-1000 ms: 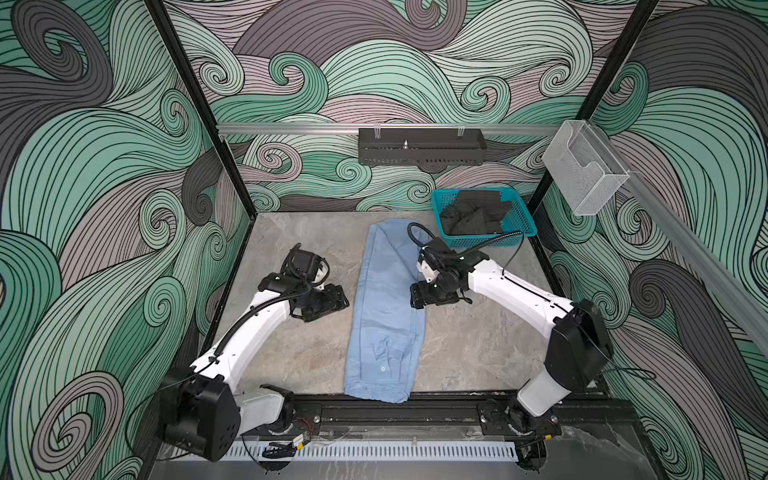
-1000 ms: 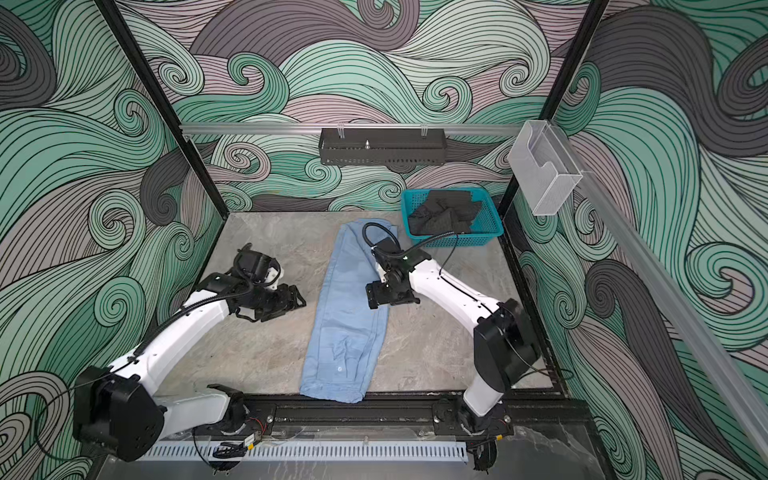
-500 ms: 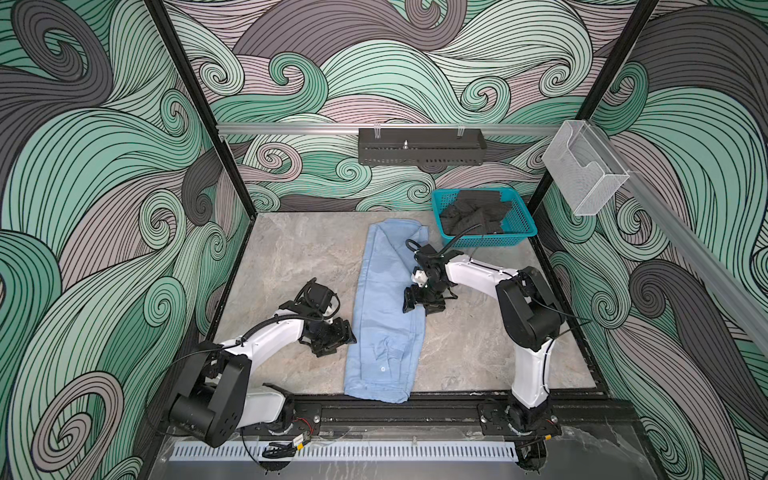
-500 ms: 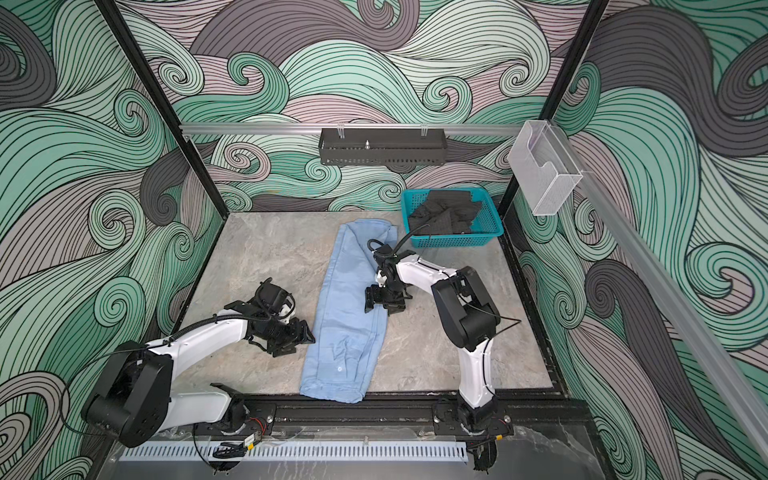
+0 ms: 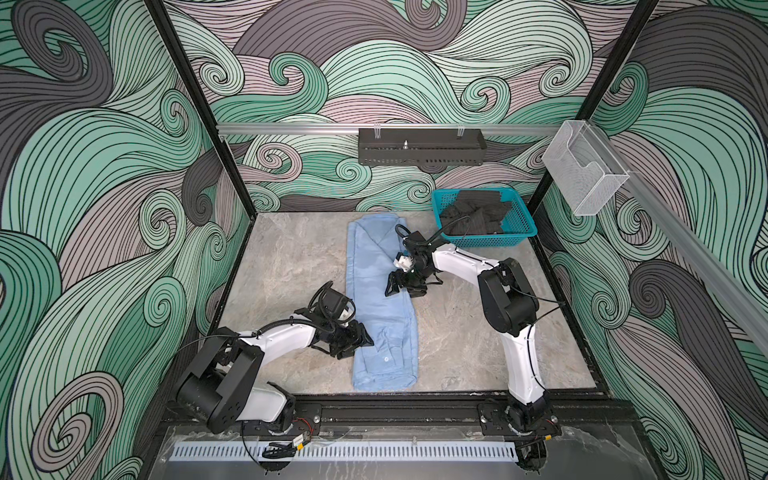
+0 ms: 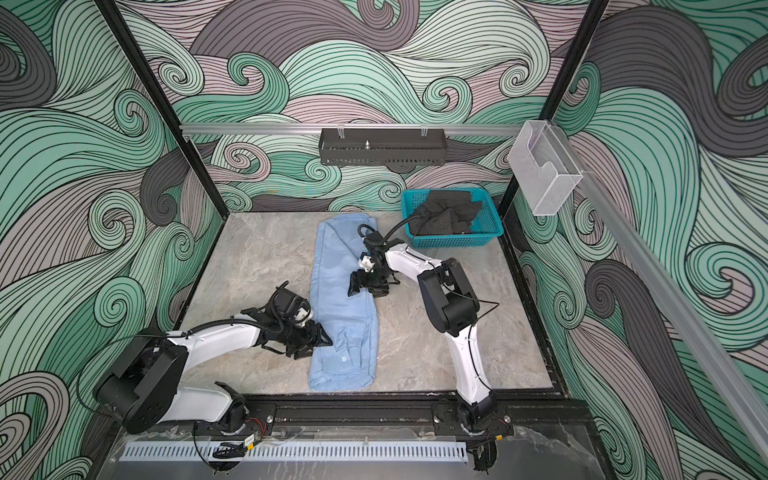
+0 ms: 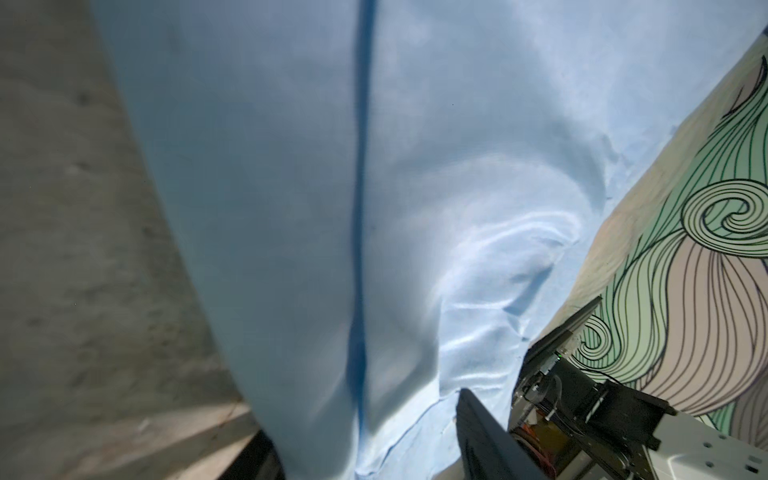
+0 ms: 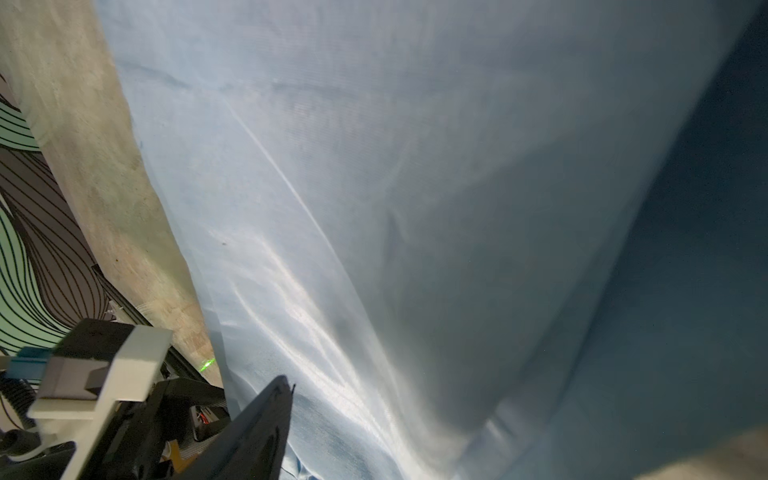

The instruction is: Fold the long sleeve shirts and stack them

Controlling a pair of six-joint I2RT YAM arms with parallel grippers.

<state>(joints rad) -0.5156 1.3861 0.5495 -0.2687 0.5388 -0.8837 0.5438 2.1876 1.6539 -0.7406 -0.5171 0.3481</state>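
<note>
Grey counter [image 5: 291, 266]: left claw [image 5: 360, 347] and right claw [image 5: 403, 291], both apart, meet the blue shirt's [image 5: 382, 316] edges. Each should pinch its edge cleanly.

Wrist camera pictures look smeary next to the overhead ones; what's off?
Left wrist view: light blue woven shirt very close, soft-focused, one dark stripe running down it. Right wrist view: fabric blurred, white glare streaks, deep shade along one side. Both top views: sharp, evenly lit.
</note>
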